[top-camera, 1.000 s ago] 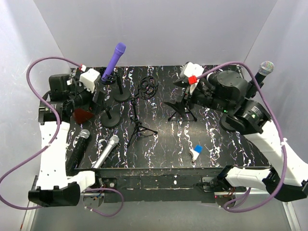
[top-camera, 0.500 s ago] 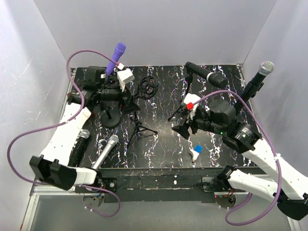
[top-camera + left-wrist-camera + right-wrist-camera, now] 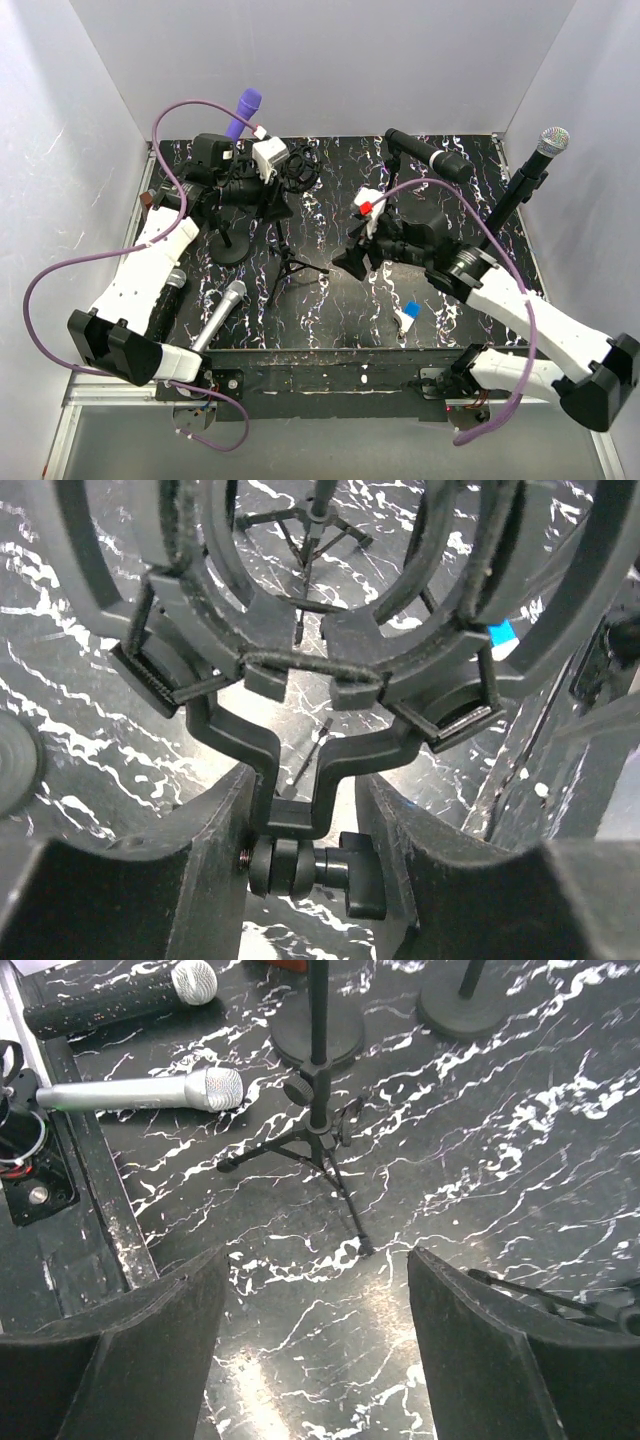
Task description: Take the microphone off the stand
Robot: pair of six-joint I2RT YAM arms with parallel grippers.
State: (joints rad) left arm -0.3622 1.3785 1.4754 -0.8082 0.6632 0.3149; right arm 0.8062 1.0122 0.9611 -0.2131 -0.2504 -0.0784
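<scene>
A purple microphone point(image 3: 246, 108) is seen tilted at the upper left of the frame, its lower body hidden. A black microphone point(image 3: 428, 155) is held slanted on a stand point(image 3: 393, 172) at the upper centre-right, and a glitter-headed microphone point(image 3: 537, 162) is held tilted at the right edge. A silver microphone point(image 3: 222, 314) and a black, silver-headed one point(image 3: 163, 305) are laid side by side at the lower left, while an empty shock mount point(image 3: 350, 645) is carried on a tripod stand point(image 3: 319, 1125) left of centre.

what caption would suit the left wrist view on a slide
Close-up: left hand straddling the neck of a black shock mount, a tripod stand visible through its ring.
</scene>
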